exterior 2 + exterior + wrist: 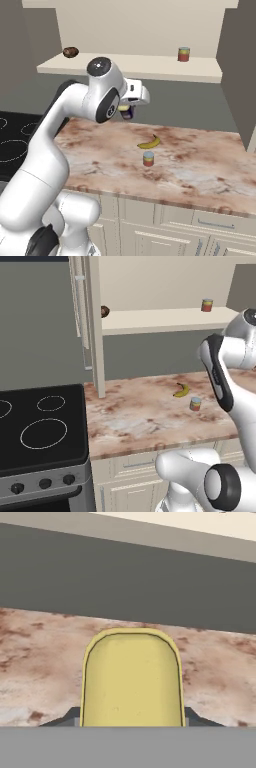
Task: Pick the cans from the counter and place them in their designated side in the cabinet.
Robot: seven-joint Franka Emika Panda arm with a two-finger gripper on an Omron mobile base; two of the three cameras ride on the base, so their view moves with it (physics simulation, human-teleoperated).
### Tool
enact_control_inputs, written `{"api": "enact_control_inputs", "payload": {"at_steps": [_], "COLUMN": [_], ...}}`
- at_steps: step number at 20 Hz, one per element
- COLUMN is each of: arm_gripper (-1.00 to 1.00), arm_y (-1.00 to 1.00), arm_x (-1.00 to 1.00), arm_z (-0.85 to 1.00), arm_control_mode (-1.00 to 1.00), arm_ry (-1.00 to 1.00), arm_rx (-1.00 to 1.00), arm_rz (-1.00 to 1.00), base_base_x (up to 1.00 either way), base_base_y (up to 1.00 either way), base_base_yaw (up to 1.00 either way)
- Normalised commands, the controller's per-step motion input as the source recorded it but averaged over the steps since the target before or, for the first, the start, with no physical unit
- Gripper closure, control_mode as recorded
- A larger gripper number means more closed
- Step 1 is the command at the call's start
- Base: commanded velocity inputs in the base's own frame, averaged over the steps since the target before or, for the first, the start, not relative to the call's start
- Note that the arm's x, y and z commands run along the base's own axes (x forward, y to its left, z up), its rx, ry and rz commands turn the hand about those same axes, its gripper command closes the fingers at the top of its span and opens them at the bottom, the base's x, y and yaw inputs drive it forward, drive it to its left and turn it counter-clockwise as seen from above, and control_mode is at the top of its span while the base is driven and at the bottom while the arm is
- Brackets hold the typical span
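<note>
Yellow fills the middle of the hand view: the flat top of the dark blue can (131, 679), held upright between the two dark finger tips (196, 718), which press against its sides. So the gripper (126, 111) is clamped on this can and carries it in the air above the counter (200, 170), clear of the marble surface. From the right base view the can shows as a small dark shape with a yellow patch just under the white hand, partly hidden by the arm's joint (its lower end is hard to make out).

Below the gripper and a little toward the near edge of the counter stands the red-orange can (148, 158) with its pale blue top, upright and free. Just beyond it, between it and the gripper's side, lies the banana (149, 143), curved, close to the short can but not touching it.

Off to the gripper's left, level with the counter, sits the black stove top (42, 423) with its white rings.

Farther back and higher than the gripper runs the shelf of the cabinet (150, 67). On it, toward the gripper's right, stands a red can with a yellowish label (184, 54); at the shelf's opposite end, to the gripper's left, rests a small dark brown round thing (70, 52), which cannot be identified.
</note>
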Motion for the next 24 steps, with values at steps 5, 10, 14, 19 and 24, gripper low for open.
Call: {"api": "enact_control_inputs", "payload": {"at_steps": [5, 10, 14, 19, 24], "arm_gripper": [1.0, 1.0, 1.0, 1.0, 1.0], "arm_y": [-0.07, -0.03, -0.11, -0.09, -0.08], "arm_x": [0.0, 0.0, 0.0, 0.01, 0.0], "arm_z": [0.24, 0.26, 0.27, 0.25, 0.25], "arm_control_mode": [-1.0, -1.0, -1.0, -1.0, -1.0], "arm_ry": [-0.04, -0.04, -0.04, -0.04, -0.04], "arm_rx": [0.0, 0.0, 0.0, 0.0, 0.0], "arm_rz": [0.0, 0.0, 0.0, 0.0, 0.0], "base_base_x": [0.0, 0.0, 0.0, 0.0, 0.0], "base_base_y": [0.0, 0.0, 0.0, 0.0, 0.0], "base_base_yaw": [0.0, 0.0, 0.0, 0.0, 0.0]}}
